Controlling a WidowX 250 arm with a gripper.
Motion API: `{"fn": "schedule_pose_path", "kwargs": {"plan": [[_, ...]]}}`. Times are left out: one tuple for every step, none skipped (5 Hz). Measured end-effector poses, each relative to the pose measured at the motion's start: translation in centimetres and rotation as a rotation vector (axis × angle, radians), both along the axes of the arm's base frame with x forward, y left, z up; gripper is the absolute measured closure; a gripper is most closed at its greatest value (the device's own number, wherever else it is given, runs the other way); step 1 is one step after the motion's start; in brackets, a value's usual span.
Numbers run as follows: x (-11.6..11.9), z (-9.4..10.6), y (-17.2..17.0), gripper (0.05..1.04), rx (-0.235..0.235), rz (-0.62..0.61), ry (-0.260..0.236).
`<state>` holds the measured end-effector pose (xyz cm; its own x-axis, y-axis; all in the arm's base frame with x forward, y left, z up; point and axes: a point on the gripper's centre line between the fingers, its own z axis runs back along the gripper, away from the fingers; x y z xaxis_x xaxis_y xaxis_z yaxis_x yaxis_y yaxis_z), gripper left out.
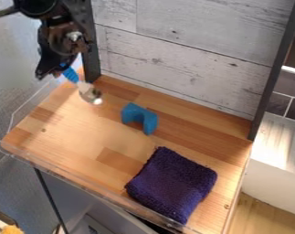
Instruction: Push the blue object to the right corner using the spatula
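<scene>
My gripper [59, 68] hangs over the back left corner of the wooden table, shut on the blue handle of a metal-headed utensil [88, 93]. Its rounded, shiny head looks more like a spoon than a flat spatula and points down toward the tabletop; whether it touches the wood I cannot tell. The blue object [139, 116], an arch-shaped block, lies right of the utensil head and apart from it, near the middle of the table's back half.
A folded dark purple cloth [172, 183] lies at the front right of the wooden table [70, 130]. A whitewashed plank wall [186, 59] stands along the back, between dark posts. Clear plastic edging runs along the left and front.
</scene>
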<state>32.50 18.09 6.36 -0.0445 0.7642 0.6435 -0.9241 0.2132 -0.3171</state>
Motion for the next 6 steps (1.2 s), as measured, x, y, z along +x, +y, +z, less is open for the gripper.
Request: {"fn": "schedule_pose_path", "kwargs": {"plan": [[0.8, -0.6, 0.3, 0.675, -0.009, 0.024, -0.023], [1.7, -1.4, 0.6, 0.675, -0.017, 0.065, -0.039], [2.5, -2.7, 0.3, 0.675, -0.023, 0.070, -0.037], [3.3, -3.7, -0.1, 0.675, -0.008, 0.072, -0.017], [3.6, -4.1, -1.0, 0.675, -0.007, 0.052, -0.010], [3.8, -5.3, -2.0, 0.675, -0.012, 0.034, 0.009]]}}
